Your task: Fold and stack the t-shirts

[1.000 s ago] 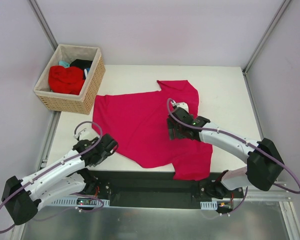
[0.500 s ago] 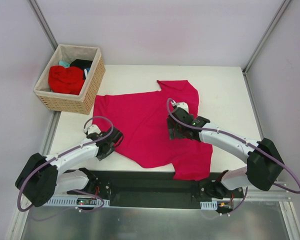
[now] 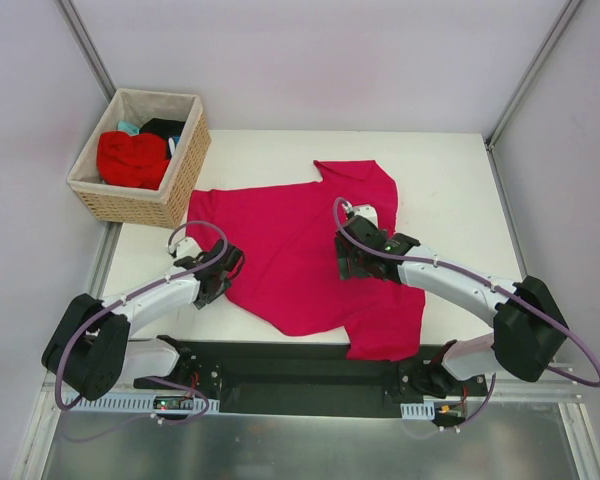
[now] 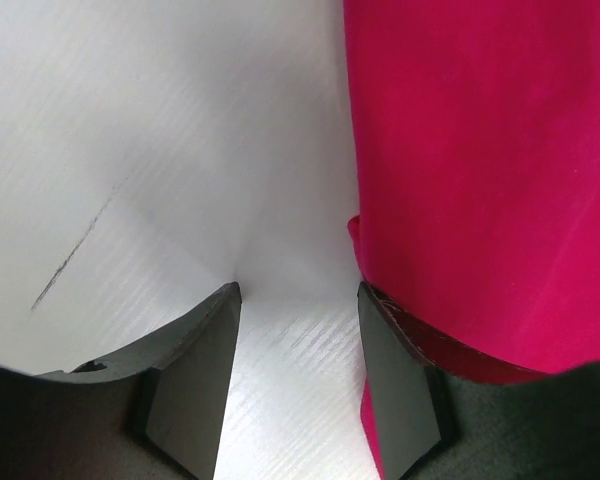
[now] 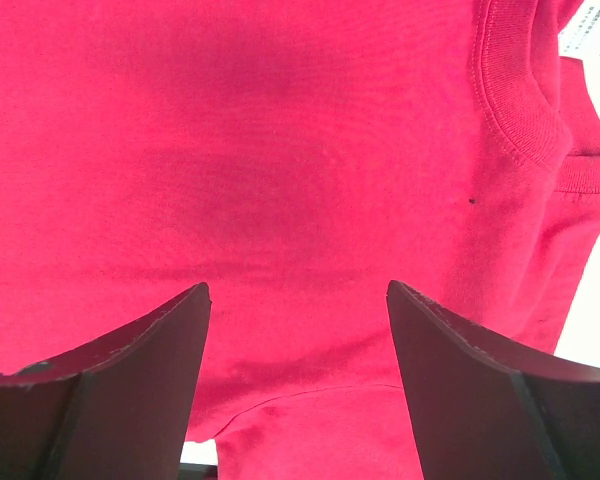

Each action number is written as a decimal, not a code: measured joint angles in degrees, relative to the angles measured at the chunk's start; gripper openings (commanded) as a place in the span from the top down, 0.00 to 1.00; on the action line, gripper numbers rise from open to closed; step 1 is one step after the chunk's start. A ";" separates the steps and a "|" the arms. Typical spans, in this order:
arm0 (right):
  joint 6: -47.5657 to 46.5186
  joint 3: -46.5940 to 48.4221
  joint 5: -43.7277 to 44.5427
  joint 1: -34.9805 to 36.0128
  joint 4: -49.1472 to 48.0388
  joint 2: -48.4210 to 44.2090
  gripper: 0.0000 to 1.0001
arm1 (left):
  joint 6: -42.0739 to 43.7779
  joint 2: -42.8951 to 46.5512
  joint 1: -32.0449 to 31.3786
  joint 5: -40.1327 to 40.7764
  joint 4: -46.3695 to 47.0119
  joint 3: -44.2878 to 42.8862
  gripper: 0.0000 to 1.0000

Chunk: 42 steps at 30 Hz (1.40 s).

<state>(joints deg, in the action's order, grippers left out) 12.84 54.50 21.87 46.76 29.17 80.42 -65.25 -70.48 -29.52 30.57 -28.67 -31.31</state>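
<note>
**Left gripper reaches the shirt's edge, jaws parted and empty**

Left gripper (image 3: 218,277) has swung in from the near corner of the table (image 3: 450,170). A second ago it sat further back toward the arm bases. It now sits at the edge of the crimson-pink t-shirt (image 3: 290,250), nearer the bases than the wicker basket (image 3: 187,160). The left wrist view shows its fingers spread with bare table between them. The cloth edge lies along the outside of one finger (image 4: 395,390), and nothing is gripped.

Right gripper (image 3: 346,260) has not moved in that time. It hangs over the shirt's chest, on the side away from the basket, with its jaws wide apart and empty. In its wrist view the collar's neck label (image 5: 592,35) shows at the upper right.

The crimson-pink shirt lies spread and unfolded. One corner reaches the basket's wall and the rest stretches away from it across the table. Inside the basket a brighter red tee (image 3: 132,158) lies bundled in front, with a black tee (image 3: 163,127) and a teal tee (image 3: 128,128) behind it. None of them has been laid out.

This approach looks like the set-up for the first fold. The left gripper appears to need a small shift toward the cloth, so that the edge falls between its fingers before they close. If it closes where it is, it would probably pinch only table. No stack has been started yet.
</note>
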 measured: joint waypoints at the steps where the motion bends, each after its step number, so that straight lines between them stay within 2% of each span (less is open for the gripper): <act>1: 0.00 0.00 0.00 0.00 0.00 0.00 0.25 | 0.22 -0.11 0.00 0.00 0.24 -0.04 0.50; 32: -0.02 0.00 -0.07 0.00 -0.24 0.11 0.25 | 3.43 -0.17 0.02 -1.16 3.76 -3.91 0.50; 42: -0.02 0.00 -0.07 0.00 -0.31 0.79 0.25 | 3.34 -2.75 0.96 -1.22 4.46 -3.91 0.51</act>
<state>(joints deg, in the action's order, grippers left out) 12.82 54.50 21.80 46.76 28.86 81.21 -61.91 -73.23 -28.56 29.34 -24.21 -35.22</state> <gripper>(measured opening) 0.753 0.501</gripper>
